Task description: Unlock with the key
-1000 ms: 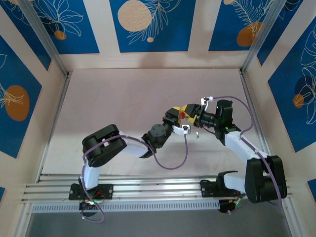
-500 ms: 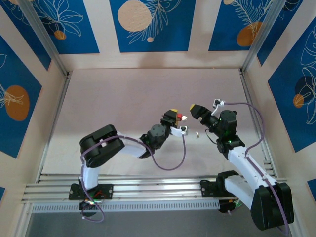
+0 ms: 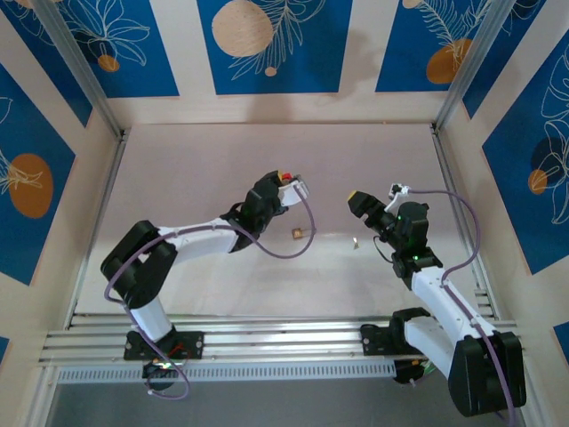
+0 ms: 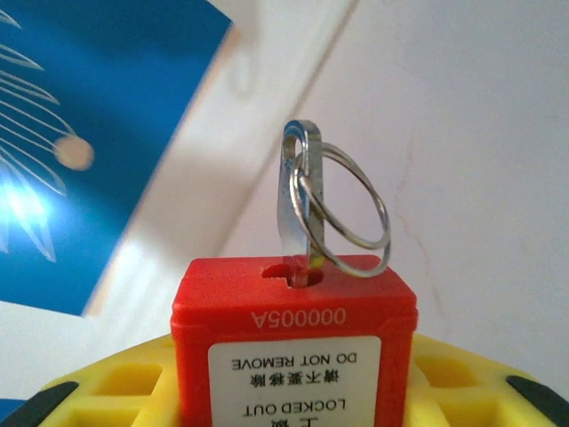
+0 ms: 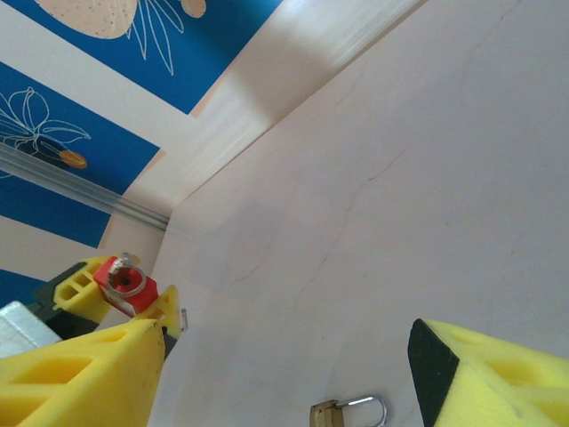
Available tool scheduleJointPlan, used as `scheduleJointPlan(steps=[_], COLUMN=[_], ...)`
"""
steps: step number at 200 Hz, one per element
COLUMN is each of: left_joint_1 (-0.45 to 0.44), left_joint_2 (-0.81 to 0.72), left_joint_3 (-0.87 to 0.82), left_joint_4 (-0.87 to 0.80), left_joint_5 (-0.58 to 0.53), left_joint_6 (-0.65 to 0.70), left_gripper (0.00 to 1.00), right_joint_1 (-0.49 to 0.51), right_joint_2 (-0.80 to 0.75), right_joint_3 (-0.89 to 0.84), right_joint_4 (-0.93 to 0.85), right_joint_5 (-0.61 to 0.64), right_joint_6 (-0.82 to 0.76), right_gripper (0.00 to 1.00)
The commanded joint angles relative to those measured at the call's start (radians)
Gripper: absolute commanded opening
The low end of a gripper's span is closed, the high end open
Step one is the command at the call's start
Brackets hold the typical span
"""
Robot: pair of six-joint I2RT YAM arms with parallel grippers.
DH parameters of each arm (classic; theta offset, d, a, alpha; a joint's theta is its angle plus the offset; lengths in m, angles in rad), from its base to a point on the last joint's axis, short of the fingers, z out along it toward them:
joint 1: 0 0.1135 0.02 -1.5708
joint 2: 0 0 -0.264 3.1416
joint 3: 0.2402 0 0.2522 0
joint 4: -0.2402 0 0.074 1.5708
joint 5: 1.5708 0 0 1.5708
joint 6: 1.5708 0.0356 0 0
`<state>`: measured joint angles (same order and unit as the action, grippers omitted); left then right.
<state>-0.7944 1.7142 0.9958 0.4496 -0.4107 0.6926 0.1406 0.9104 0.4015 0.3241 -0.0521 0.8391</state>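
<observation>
Left gripper: I see it closed on the red lock, whose body sits clamped between the yellow fingers. It is held above the table, left of centre.
Red lock: the keyway end faces the wrist camera. I read a white label with "LOCKED OUT DO NOT REMOVE" and the stamped code 000005A, both upside down in that view.
Key: it is seated in the lock's keyway with its flat bow standing straight out of the red face. I cannot tell whether it is turned.
Ring: a split wire ring passes through the key's bow and hangs to one side, resting against the lock's top edge.
Right gripper: I see the jaws standing wide apart with nothing between them. It is well clear of the red lock, on the right half of the table, and points toward the left gripper.
Brass padlock: it lies flat on the table between the two grippers, nearer the front edge, and neither gripper touches it. My right wrist view shows its shackle at the bottom edge.
Small object: I see a pale speck on the table near the right gripper, too small for me to identify.
</observation>
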Motion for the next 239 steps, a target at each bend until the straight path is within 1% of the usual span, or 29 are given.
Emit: scheduleJointPlan(steps=[1,16,47,75,97,111,139,146,180,209,224,239], left_joint_1=[0.015,0.030,0.072,0.098,0.130,0.142,0.158,0.165,0.188,0.201,0.208,0.219], left_joint_2=[-0.032,-0.038,-0.017,0.011,0.036,0.055,0.092,0.103,0.154,0.193,0.213,0.228], left_joint_3=[0.025,0.026,0.055,0.059,0.088,0.102,0.125,0.135,0.183,0.214,0.235,0.254], left_joint_4=[-0.187,-0.245,-0.359,-0.379,-0.416,-0.433,-0.449,-0.460,-0.518,-0.560,-0.589,-0.611], left_joint_5=[0.071,0.108,0.202,0.241,0.325,0.352,0.367,0.382,0.388,0.366,0.340,0.343], left_joint_6=[-0.223,-0.307,-0.436,-0.477,-0.524,-0.540,-0.558,-0.563,-0.581,-0.600,-0.614,-0.628], left_gripper=[0.26,0.26,0.26,0.25,0.25,0.25,0.25,0.25,0.24,0.24,0.22,0.22], right_joint_1=[-0.007,-0.010,-0.015,-0.016,-0.015,-0.015,-0.016,-0.016,-0.014,-0.015,-0.015,-0.015], right_joint_2=[-0.019,-0.022,-0.015,-0.016,-0.015,-0.013,-0.012,-0.011,0.006,0.027,0.035,0.035], right_joint_3=[-0.012,-0.013,-0.001,0.000,-0.001,-0.001,0.002,0.004,0.016,0.019,0.019,0.020], right_joint_4=[-0.004,-0.006,-0.013,-0.012,-0.020,-0.021,-0.027,-0.029,-0.033,-0.020,-0.016,-0.019], right_joint_5=[-0.008,-0.014,-0.028,-0.041,-0.044,-0.049,-0.055,-0.056,-0.063,-0.075,-0.076,-0.079], right_joint_6=[0.002,0.002,0.003,0.011,0.014,0.015,0.014,0.012,0.007,0.010,0.012,0.011], right_gripper=[0.74,0.74,0.74,0.74,0.73,0.73,0.73,0.73,0.73,0.73,0.73,0.73])
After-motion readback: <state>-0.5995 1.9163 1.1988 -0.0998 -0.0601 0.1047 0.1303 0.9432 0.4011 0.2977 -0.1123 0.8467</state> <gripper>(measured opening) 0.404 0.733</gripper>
